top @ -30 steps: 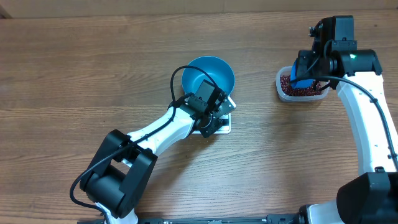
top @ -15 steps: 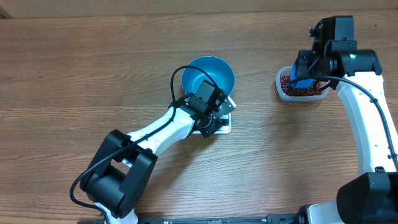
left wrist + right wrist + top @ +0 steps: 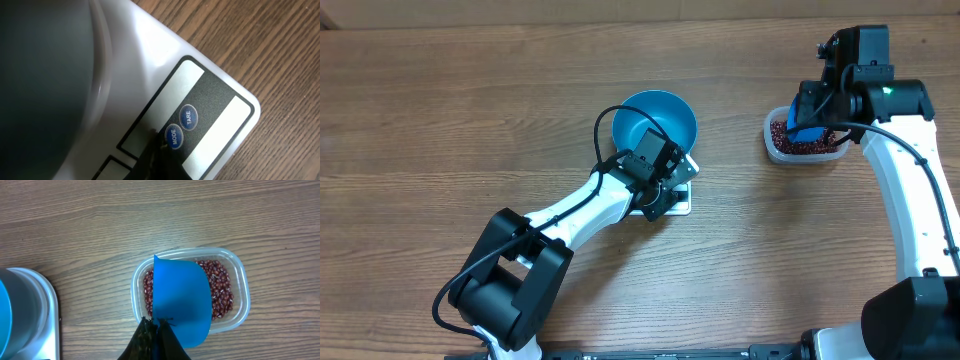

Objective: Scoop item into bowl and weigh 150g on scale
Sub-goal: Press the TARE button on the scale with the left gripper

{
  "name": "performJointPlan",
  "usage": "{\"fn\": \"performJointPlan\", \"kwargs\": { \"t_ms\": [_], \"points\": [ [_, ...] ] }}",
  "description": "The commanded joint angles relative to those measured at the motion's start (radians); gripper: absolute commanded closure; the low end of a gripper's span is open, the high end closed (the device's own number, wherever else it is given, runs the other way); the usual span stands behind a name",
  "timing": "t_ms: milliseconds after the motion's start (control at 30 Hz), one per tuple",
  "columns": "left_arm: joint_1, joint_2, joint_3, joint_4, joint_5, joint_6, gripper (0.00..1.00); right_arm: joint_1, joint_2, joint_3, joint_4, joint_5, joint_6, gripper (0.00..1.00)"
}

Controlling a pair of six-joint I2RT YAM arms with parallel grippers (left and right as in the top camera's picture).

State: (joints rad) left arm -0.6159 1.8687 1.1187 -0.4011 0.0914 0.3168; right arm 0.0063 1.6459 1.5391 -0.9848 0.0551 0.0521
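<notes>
The blue bowl (image 3: 655,122) stands on the white scale (image 3: 678,203) at mid-table, and its inside shows no beans. My left gripper (image 3: 658,188) is shut and empty, low over the scale's front strip. In the left wrist view its tips (image 3: 159,147) rest at the MODE button (image 3: 172,136), beside TARE (image 3: 188,116), on the scale (image 3: 145,55). My right gripper (image 3: 810,112) is shut on the handle of a small blue scoop (image 3: 180,300). The scoop is over the red-brown beans (image 3: 223,287) in their clear tub (image 3: 242,280). The scoop's blue face hides whatever it may hold.
The clear tub (image 3: 803,150) sits at the far right of the wooden table, a hand's width from the bowl. In the right wrist view the bowl (image 3: 4,315) and the scale's corner (image 3: 48,311) show at the left edge. Both arms reach in from the near side.
</notes>
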Motion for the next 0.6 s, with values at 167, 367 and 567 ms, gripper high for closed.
{"fn": "performJointPlan", "kwargs": {
  "t_ms": [167, 367, 567],
  "points": [
    [0.0, 0.041, -0.029, 0.017, -0.048, -0.01, 0.96, -0.002, -0.007, 0.037, 0.007, -0.006, 0.003, 0.96],
    [0.0, 0.041, -0.029, 0.013, -0.051, -0.009, 0.96, -0.002, -0.007, 0.037, 0.001, -0.016, 0.003, 0.96],
    [0.0, 0.041, -0.029, 0.005, -0.05, 0.021, 0.96, -0.002, -0.007, 0.037, 0.006, -0.016, 0.003, 0.96]
  ]
}}
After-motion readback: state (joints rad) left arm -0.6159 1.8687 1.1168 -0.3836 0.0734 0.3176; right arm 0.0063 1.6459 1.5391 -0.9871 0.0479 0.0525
